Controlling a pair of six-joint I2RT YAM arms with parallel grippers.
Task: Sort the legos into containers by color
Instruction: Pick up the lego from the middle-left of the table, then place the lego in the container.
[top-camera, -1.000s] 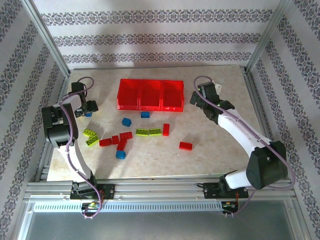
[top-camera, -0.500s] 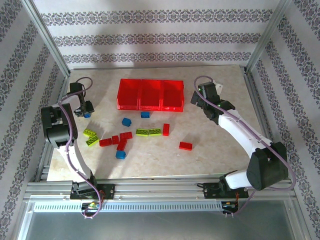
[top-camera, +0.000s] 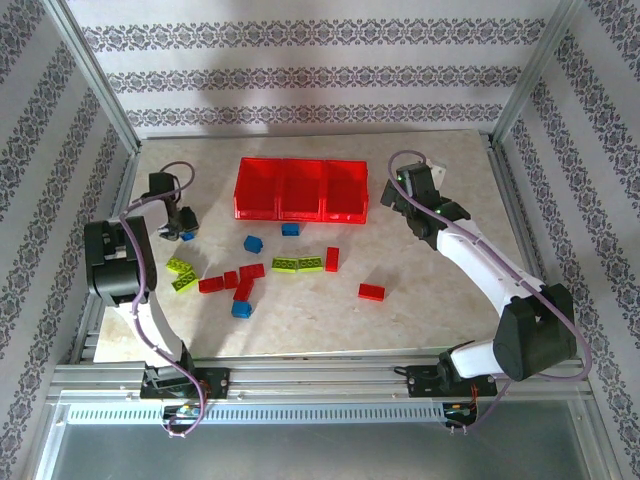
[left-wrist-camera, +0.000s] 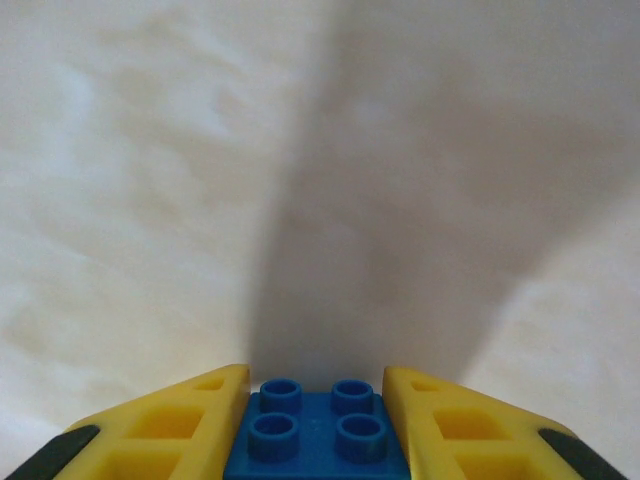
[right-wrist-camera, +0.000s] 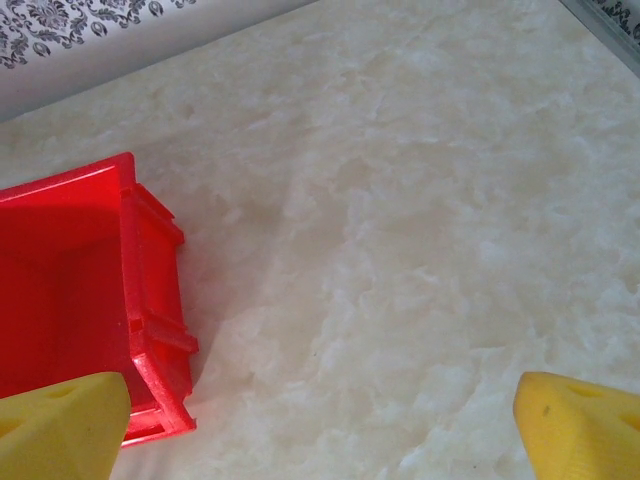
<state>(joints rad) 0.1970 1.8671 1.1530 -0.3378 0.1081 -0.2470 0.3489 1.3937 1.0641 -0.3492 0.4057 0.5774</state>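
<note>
Starting nearest the arm bases, we find the loose legos (top-camera: 240, 282) spread over the worktop (top-camera: 430, 330) in front of the tray (top-camera: 300, 213), the farthest of them lying just short of its front wall. Left of the tray's near-left corner, the left gripper (top-camera: 183, 233) is closed on a blue brick (top-camera: 188, 237). Its wrist camera shows the yellow fingers (left-wrist-camera: 170, 425) pressed against both sides of that brick (left-wrist-camera: 318, 440), studs up. Whether the brick has left the worktop we cannot tell. Farther back, the tray's three compartments look empty to us, though the red translucent plastic makes that hard to confirm. Beside the tray's right end, the right gripper (top-camera: 397, 200) hangs with its jaws wide apart, holding nothing; its camera sees the tray's corner (right-wrist-camera: 150, 330) just ahead.

We judge the sorting barely begun: the grasp on a blue brick is made. The next move calls for a lift clear of the worktop, a carry rightward over the tray's rim, and a release into whichever compartment will take blue.
</note>
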